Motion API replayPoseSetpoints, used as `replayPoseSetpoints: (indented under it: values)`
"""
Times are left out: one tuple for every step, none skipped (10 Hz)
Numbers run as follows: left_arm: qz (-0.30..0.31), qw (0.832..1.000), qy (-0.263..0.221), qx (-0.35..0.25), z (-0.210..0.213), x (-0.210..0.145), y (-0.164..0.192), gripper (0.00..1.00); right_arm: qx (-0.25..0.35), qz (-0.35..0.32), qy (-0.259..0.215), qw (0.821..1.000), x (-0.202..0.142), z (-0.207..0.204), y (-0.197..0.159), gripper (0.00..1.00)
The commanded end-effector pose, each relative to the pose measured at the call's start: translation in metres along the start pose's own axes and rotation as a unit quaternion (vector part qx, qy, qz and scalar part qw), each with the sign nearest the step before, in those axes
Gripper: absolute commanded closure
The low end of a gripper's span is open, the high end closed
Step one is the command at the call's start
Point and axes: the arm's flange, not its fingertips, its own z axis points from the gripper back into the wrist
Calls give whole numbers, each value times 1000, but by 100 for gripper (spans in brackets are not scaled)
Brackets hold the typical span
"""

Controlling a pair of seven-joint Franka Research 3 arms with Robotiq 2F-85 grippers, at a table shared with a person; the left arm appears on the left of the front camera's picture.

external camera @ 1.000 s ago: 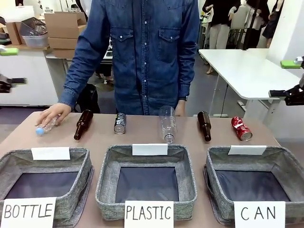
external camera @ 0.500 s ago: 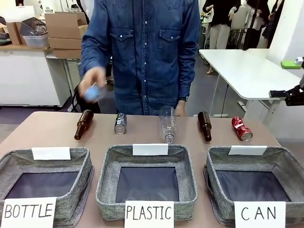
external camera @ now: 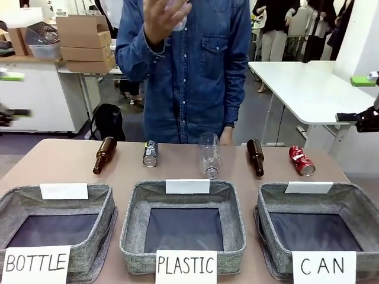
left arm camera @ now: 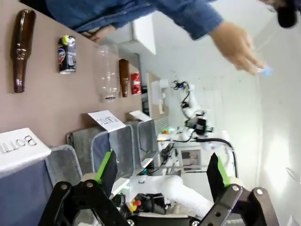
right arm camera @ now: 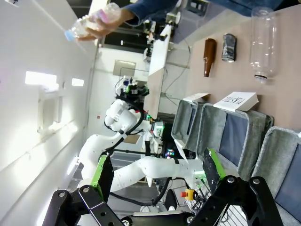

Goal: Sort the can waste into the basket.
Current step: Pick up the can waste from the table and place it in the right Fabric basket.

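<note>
Black can (external camera: pixel 150 153), lying on table (external camera: pixel 53 168) beyond plastic basket (external camera: pixel 128 220). Red can (external camera: pixel 301 160), lying just beyond can basket (external camera: pixel 340 188), outside it. Left gripper (left arm camera: pixel 160 168), right gripper (right arm camera: pixel 155 170): fingers spread wide, holding nothing.

The person's hand (external camera: pixel 163 18) has risen from the table (external camera: pixel 53 168), where it lay ahead of the left gripper (external camera: pixel 12 112) a second ago, past waist height half a second ago, to a spot high above and far beyond that gripper; the small clear bottle (external camera: pixel 179 13) has left the table and gone up in the hand; along the left gripper's fingers, hand and bottle now hang far off, above the right-hand finger; along the right gripper (right arm camera: pixel 155 165), they hang far off, above its left-hand finger; the left gripper itself, blurred, sits a little lower than a second ago.
</note>
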Motion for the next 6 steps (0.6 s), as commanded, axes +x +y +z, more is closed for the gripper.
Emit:
replayPoseSetpoints:
  values:
    - [22, 998, 23, 57, -52, 40, 0, 0, 4, 16, 2, 1000, 4, 0, 0, 0]
    - [26, 997, 33, 71, -67, 50, 1, 0, 4, 16, 2, 1000, 4, 0, 0, 0]
    - [28, 997, 23, 64, -61, 54, -1, 0, 4, 16, 2, 1000, 4, 0, 0, 0]
    - [34, 998, 0, 55, -39, 54, -3, 0, 4, 16, 2, 1000, 4, 0, 0, 0]
    - [34, 998, -34, 47, -10, 47, -5, 0, 4, 16, 2, 1000, 4, 0, 0, 0]
    - [36, 997, -64, 30, 25, 36, -4, 0, 4, 16, 2, 1000, 4, 0, 0, 0]
